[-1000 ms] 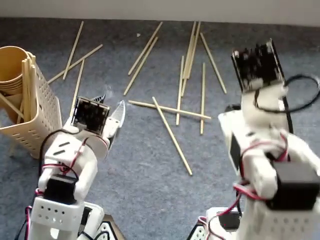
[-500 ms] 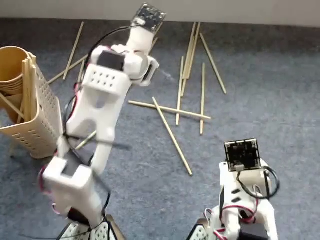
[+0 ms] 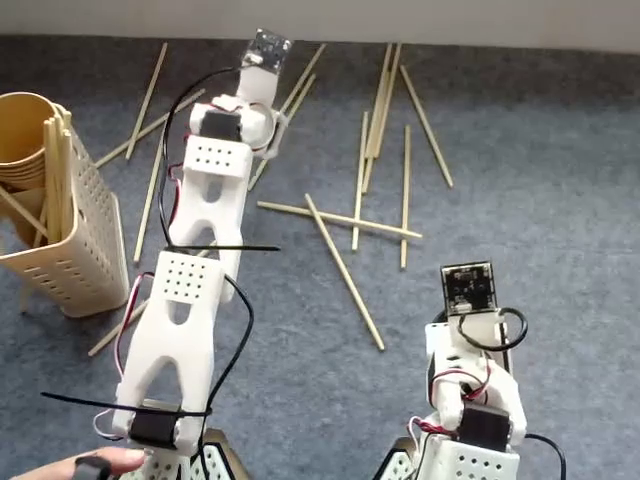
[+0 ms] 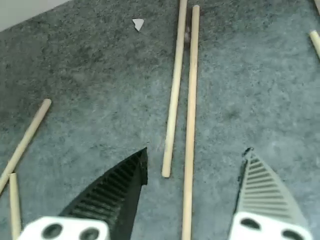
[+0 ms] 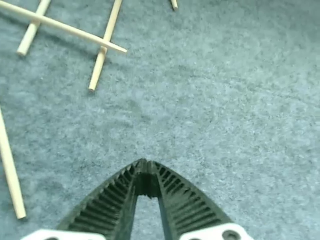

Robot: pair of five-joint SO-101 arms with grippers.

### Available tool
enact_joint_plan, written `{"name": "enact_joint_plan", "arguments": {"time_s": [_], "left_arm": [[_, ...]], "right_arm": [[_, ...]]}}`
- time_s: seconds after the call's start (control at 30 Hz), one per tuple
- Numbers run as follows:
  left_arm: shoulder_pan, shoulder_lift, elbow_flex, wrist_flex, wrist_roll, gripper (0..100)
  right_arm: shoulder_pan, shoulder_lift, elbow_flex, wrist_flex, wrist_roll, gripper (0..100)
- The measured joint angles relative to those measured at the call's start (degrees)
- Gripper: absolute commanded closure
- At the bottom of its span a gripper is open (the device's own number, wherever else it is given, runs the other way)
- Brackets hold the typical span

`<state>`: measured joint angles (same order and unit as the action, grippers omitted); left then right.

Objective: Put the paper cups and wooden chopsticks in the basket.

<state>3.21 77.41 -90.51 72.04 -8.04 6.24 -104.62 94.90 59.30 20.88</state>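
Left arm (image 3: 200, 200) unfolded from lower left to upper centre of the high view, left hand (image 4: 195, 155) now above two chopsticks (image 4: 192, 100), right arm (image 3: 465, 370) folded down to lower right

Some indoor test setup, exact kind unclear: grey carpet-like covering (image 3: 520, 200) meeting a pale wall (image 3: 450, 18).

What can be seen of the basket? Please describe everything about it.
The basket is a tall, cream-coloured container, plastic by its look, with rows of small holes in its walls. It stands on the grey carpet at the left side of the high view. Inside are stacked paper cups and several wooden chopsticks.
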Motion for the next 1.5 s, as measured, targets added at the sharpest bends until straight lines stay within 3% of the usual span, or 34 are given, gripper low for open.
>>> {"name": "enact_joint_plan", "arguments": {"time_s": [0.23,0.47,0.63,0.93,1.1,1.3,1.5], "left_arm": [[-0.9,7.9,-0.4,-9.4,-0.1,73],[-0.1,11.9,-1.5,-12.4,0.0,100],[0.3,12.0,-1.5,-12.9,-0.1,100],[-0.4,7.1,-2.1,-1.9,-0.4,99],[-1.9,-6.6,-2.0,4.0,-0.2,99],[-3.1,-34.2,-2.0,6.2,-0.3,99],[-8.1,-62.6,-2.0,16.4,-3.1,100]], "right_arm": [[-0.5,0.0,0.2,0.0,0.0,98.8],[-0.6,0.0,0.2,-0.1,0.0,98.8],[-0.6,0.0,0.3,-0.1,0.0,98.8],[-0.6,0.0,0.3,-3.3,0.0,98.8],[-0.6,0.0,0.3,-3.3,0.0,98.8],[-0.6,0.0,0.3,-3.3,0.0,98.8],[-0.6,0.0,0.3,-3.5,0.0,98.8]]}}
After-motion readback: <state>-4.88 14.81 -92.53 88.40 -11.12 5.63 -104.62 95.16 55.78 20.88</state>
